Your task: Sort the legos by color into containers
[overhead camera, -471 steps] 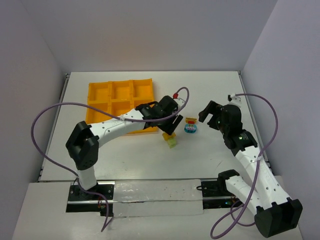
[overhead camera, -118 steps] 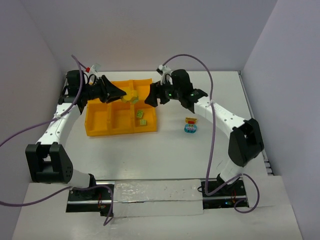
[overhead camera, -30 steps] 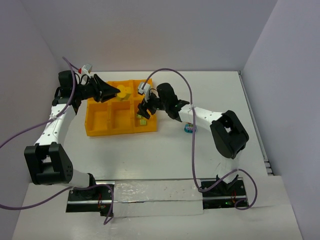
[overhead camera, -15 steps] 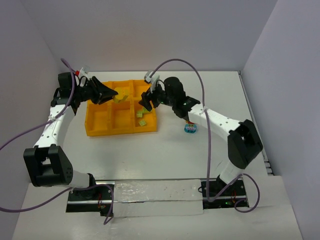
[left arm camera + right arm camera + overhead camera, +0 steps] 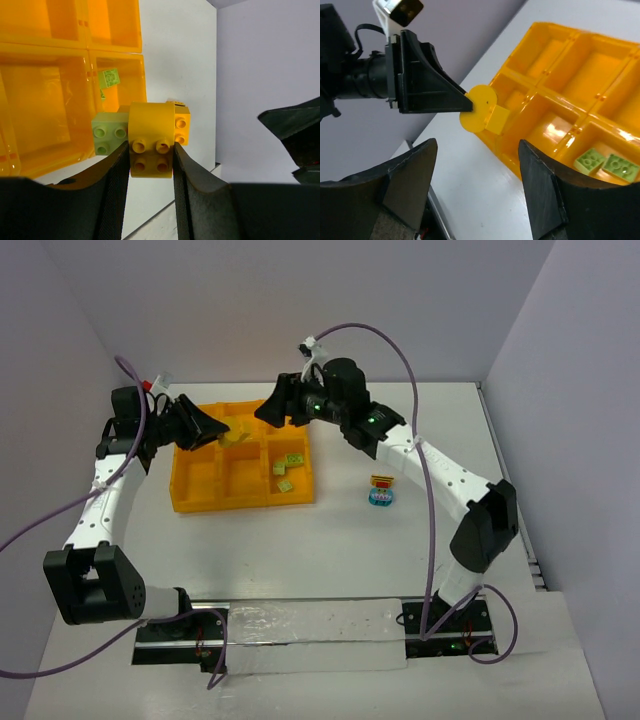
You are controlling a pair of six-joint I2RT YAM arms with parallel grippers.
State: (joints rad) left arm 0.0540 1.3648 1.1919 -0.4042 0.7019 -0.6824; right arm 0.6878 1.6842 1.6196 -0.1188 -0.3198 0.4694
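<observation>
My left gripper (image 5: 220, 432) is shut on a yellow brick stack (image 5: 236, 437) and holds it above the far middle of the orange-yellow tray (image 5: 200, 498). In the left wrist view the fingers (image 5: 112, 190) clamp the yellow brick (image 5: 150, 145), with a lime green brick (image 5: 107, 132) and a smaller yellow brick (image 5: 181, 127) stuck to it. My right gripper (image 5: 268, 412) is open and empty, raised just right of that stack; its view shows the stack (image 5: 482, 109) ahead. Lime green bricks (image 5: 287, 470) lie in the near right compartment. A red, yellow and blue stack (image 5: 381, 490) stands on the table.
The tray's other compartments look empty, as the right wrist view (image 5: 580, 75) shows. The two grippers face each other closely over the tray's far edge. White walls close in the table at the back and sides.
My right gripper has risen from the near right compartment and swung back and left, toward the left gripper. The left gripper has kept its hold on the yellow stack and shifted slightly.
</observation>
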